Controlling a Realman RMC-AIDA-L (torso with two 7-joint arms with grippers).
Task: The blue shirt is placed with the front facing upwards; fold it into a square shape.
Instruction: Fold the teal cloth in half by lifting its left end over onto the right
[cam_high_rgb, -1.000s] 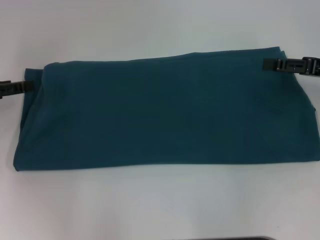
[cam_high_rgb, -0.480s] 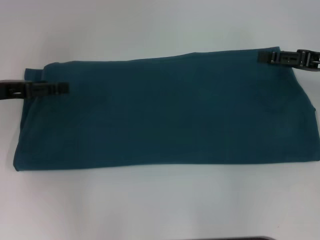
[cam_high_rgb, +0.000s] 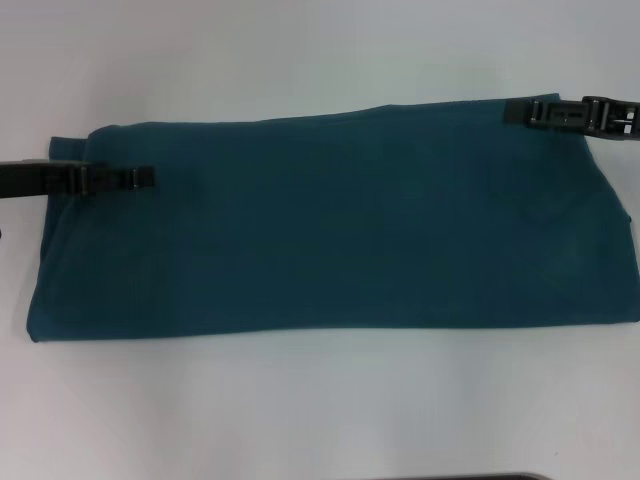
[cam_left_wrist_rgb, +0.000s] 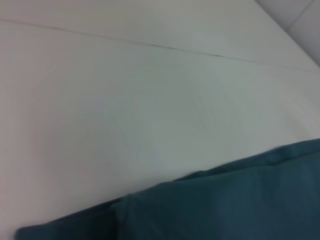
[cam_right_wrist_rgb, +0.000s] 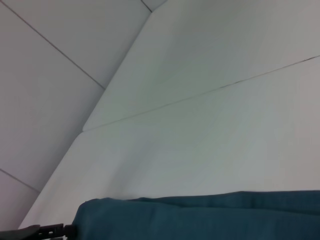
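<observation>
Soft, even, cool light with a slight haze.
The blue shirt (cam_high_rgb: 330, 220) casts only a faint shadow along its near edge; the left wrist view is blurred.

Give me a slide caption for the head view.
Shirt folded into a band on the table; left gripper and right gripper over its far corners.

A plain white table (cam_high_rgb: 320, 420) is seen across the head view. A dark edge (cam_high_rgb: 470, 477) of something is visible at the lower border of that view; what it is cannot be told. In the left wrist view a thin seam (cam_left_wrist_rgb: 190, 50) is seen running across the white surface. In the right wrist view pale panels (cam_right_wrist_rgb: 45, 90) divided by thin lines are shown beyond the table's far edge.
</observation>
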